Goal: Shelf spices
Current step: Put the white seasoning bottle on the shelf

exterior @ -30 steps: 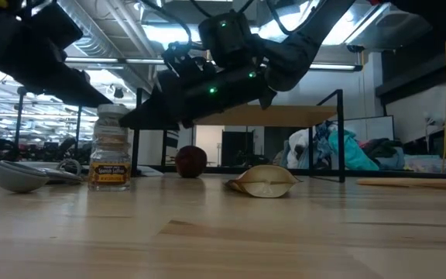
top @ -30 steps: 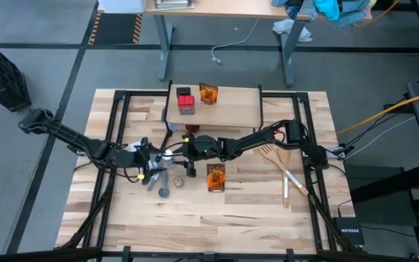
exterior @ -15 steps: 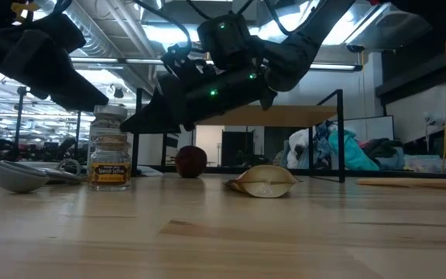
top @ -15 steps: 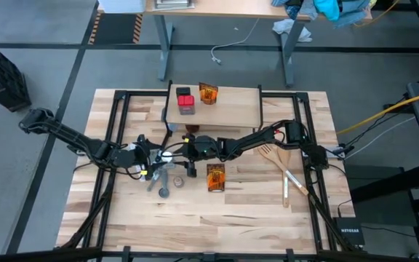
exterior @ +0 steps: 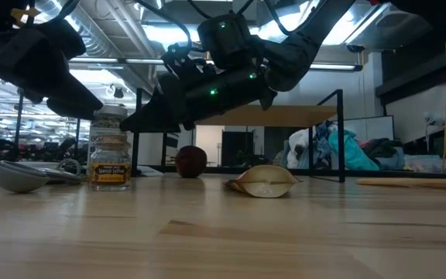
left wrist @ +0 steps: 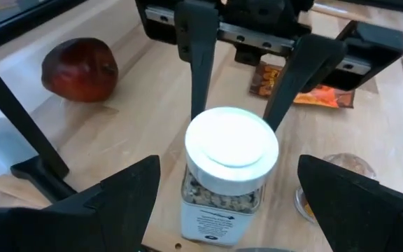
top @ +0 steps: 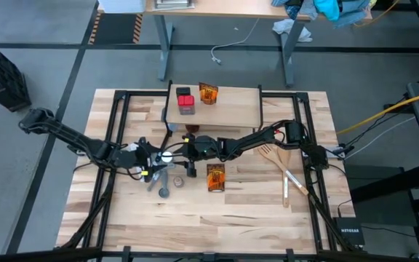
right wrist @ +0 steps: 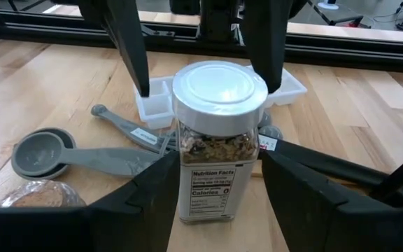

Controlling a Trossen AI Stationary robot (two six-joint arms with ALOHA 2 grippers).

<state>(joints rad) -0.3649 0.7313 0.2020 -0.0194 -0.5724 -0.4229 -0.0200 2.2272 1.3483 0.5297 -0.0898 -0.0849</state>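
Note:
The white-capped jar stands upright on the table, in front of the shelf. My right gripper reaches in from the table's right and is shut on it. My left gripper comes from the left, open wide, one finger on either side of the jar and clear of it. On the shelf board stand a red-topped box and an orange packet. A second orange packet and a small brown-capped jar lie on the table nearer the front. My right gripper pinches the jar's upper body just under the cap between its two fingers. The fingers come nearly level from the table's right, slanting slightly down. The jar stays upright with its base on the table.
A grey measuring spoon lies in front of the jar and a pale tray to its left. A red apple sits under the shelf by its black legs. A wooden spatula lies to the right.
My left gripper has rolled about its own axis, and its fingers have come lower and nearer the jar's cap in the low view. The right gripper and the jar have kept still.

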